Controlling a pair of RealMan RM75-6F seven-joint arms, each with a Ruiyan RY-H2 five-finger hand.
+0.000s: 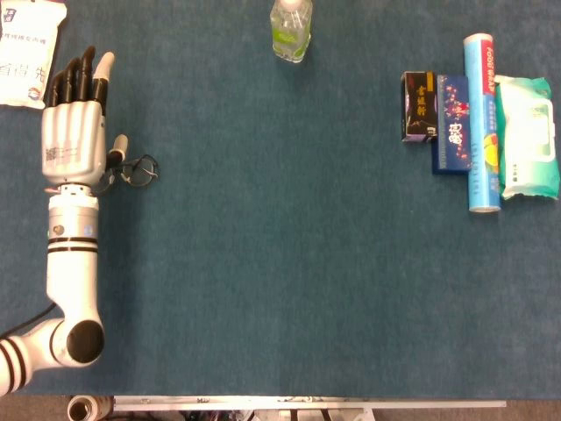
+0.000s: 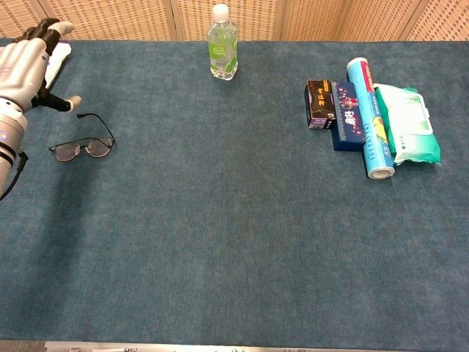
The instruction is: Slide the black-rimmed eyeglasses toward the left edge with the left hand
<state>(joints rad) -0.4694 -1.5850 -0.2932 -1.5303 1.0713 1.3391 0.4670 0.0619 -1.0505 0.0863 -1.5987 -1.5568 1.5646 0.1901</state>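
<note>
On the tabletop [image 2: 220,220]: blue cloth surface, seen from the head and chest views.
Hidden: in the head view the left hand [image 1: 72,132] covers part of the eyeglasses [image 2: 82,144]; the chest view cuts the hand off at the left frame edge; the right hand appears in neither view.
Fingers: the fingers [image 1: 81,77] lie straight and close together, thumb out to the side, holding nothing.
Eyeglasses: flat near the left edge, clearly apart from the raised hand in the chest view, below the thumb.
Elsewhere: bottle [image 2: 222,42] at the far edge.
</note>
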